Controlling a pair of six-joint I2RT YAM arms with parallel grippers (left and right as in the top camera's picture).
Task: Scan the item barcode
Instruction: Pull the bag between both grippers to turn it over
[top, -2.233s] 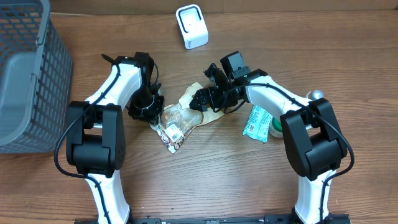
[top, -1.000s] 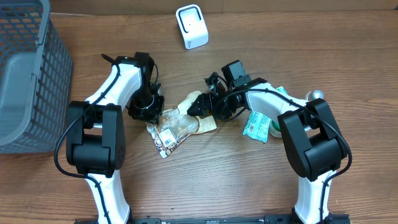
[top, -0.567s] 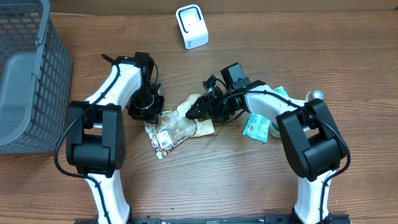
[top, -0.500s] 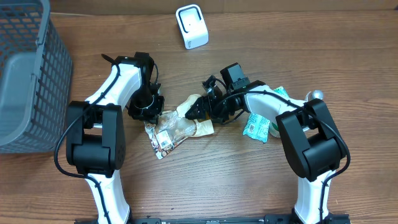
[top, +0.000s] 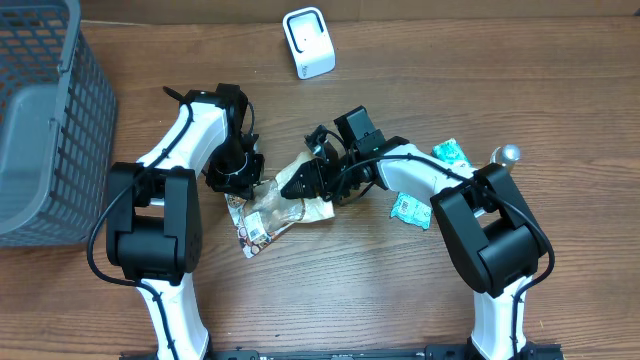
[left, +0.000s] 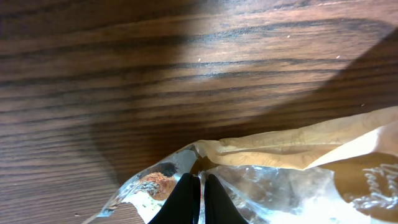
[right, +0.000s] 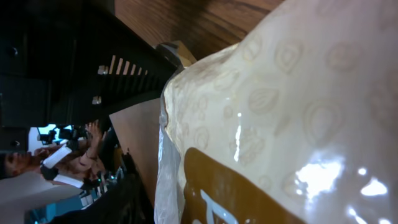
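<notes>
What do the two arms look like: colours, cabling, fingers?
Left arm and right arm: white curved links between bulky black joint housings. Black camera blocks at the wrists, thin black cables looping beside them. Left gripper has narrow, tapered black fingers. No markings readable.

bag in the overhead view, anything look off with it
Yes. The bag is crumpled and lies askew. The left gripper pinches its clear corner, and the right gripper is up against its tan end. Its white label faces up, not toward the scanner.
</notes>
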